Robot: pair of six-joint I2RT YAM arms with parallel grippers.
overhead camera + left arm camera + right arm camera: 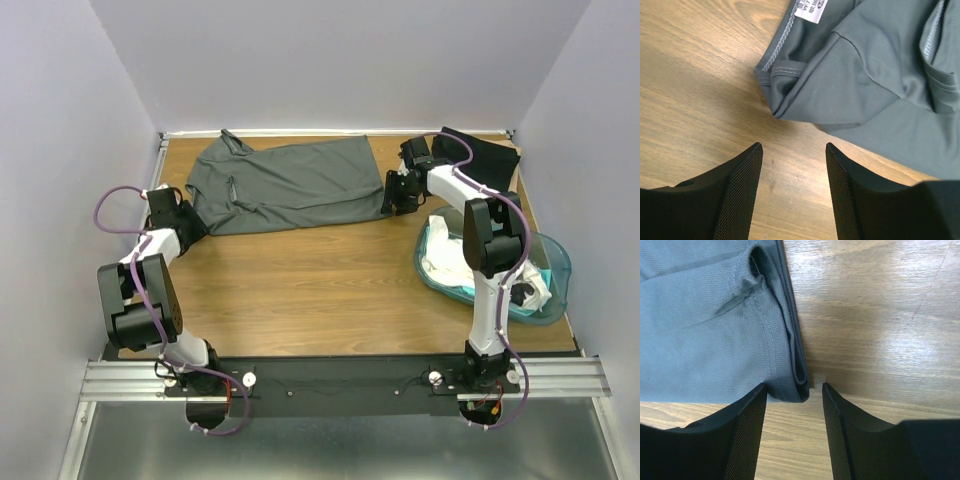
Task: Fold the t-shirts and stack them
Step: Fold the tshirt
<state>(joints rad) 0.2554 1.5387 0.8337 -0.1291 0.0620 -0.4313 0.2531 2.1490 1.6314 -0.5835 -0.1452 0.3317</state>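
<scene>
While both grippers stand parted, the dark grey t-shirt (285,185) lies folded across the far part of the table (320,290).
Left gripper (792,145): fingers released over bare wood, just short of the shirt's collar end, nothing held. Right gripper (791,385): fingers apart, the hem corner lying at the mouth of the gap, not clamped. Black t-shirt (485,152) sits in the far right corner. White t-shirts (445,255) lie in the teal tub (555,265) beside the right arm.

T-shirt (290,185) spread at table (320,290) rear; tub (556,262) right, second t-shirt (490,155) behind it.
</scene>
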